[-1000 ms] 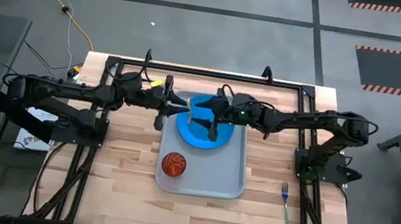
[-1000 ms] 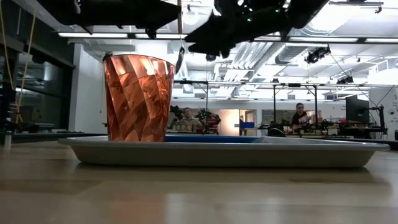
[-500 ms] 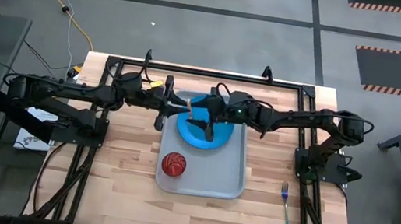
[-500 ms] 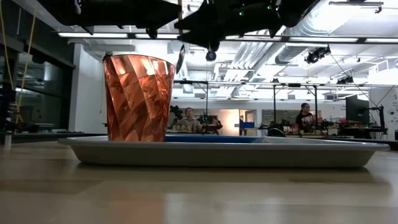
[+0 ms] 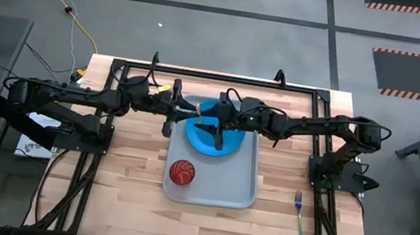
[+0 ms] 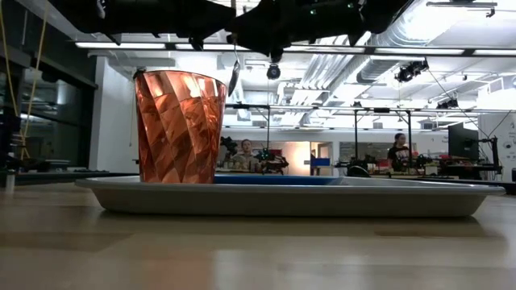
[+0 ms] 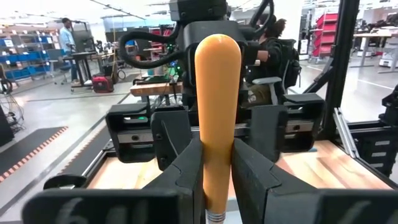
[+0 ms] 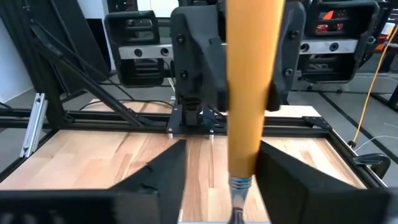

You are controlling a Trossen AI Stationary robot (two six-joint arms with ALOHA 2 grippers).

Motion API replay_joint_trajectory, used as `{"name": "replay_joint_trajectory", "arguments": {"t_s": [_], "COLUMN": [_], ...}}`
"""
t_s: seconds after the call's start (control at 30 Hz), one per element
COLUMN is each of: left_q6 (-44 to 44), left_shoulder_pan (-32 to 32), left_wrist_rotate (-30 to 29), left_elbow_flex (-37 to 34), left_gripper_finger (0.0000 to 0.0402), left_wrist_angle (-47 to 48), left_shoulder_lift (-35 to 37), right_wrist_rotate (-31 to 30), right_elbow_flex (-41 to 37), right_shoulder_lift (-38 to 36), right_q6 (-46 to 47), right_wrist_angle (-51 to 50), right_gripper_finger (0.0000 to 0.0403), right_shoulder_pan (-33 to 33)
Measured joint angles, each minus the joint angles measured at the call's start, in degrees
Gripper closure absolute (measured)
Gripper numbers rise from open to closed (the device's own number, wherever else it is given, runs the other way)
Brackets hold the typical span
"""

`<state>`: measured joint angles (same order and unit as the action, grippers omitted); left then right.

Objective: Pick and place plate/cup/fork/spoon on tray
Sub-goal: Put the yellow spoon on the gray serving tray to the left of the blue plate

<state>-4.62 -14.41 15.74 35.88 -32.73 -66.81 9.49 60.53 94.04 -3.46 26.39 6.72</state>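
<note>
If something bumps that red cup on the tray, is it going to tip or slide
The cup stands upright near the tray's front left corner, tall and narrower at its base, so a high bump would probably tip it. It looks like thin faceted plastic, likely light, so a low push may slide it until the raised rim stops it. On its side, it would probably roll.

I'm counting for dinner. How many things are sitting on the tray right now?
2. The blue plate lies at the far end of the tray; the red cup stands at its near left. The arms might hide something small.
</note>
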Motion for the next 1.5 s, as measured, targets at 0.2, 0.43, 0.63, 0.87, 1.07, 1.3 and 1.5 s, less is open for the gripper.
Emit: {"name": "replay_joint_trajectory", "arguments": {"t_s": [0.2, 0.43, 0.63, 0.87, 1.07, 1.3, 1.5], "left_q6": [0.09, 0.21, 1.74, 1.53, 0.38, -7.93, -19.57], "left_shoulder_pan": [0.04, 0.04, 0.06, 0.33, -0.68, -1.07, -0.85], "left_wrist_rotate": [0.35, 0.12, 0.05, -2.46, -5.8, -15.03, -15.66], "left_elbow_flex": [0.0, 0.03, 0.11, 0.11, 0.0, -3.39, -9.25], "left_gripper_finger": [0.0348, 0.0347, 0.0321, 0.0269, 0.0245, 0.0247, 0.0247], "left_wrist_angle": [0.2, 0.71, 1.55, 4.73, 10.46, 11.28, 1.69], "left_shoulder_lift": [0.0, 0.02, 0.02, 1.45, 4.86, 5.81, 4.18], "right_wrist_rotate": [-0.51, -0.61, -0.2, -0.28, -5.39, -9.12, -11.02], "right_elbow_flex": [0.0, 0.0, -0.02, -0.07, -0.63, -0.79, -0.76], "right_shoulder_lift": [0.0, 0.0, 0.0, -2.69, -4.94, -5.75, -5.77], "right_q6": [0.02, 0.09, 0.77, -0.04, -2.09, -1.97, -0.91], "right_wrist_angle": [-0.04, -0.26, -0.69, -7.62, -11.17, -11.27, -6.76], "right_gripper_finger": [0.0317, 0.0372, 0.036, 0.0371, 0.0369, 0.0371, 0.0371], "right_shoulder_pan": [0.04, 0.04, 0.22, 1.54, 1.38, 1.88, 2.79]}}
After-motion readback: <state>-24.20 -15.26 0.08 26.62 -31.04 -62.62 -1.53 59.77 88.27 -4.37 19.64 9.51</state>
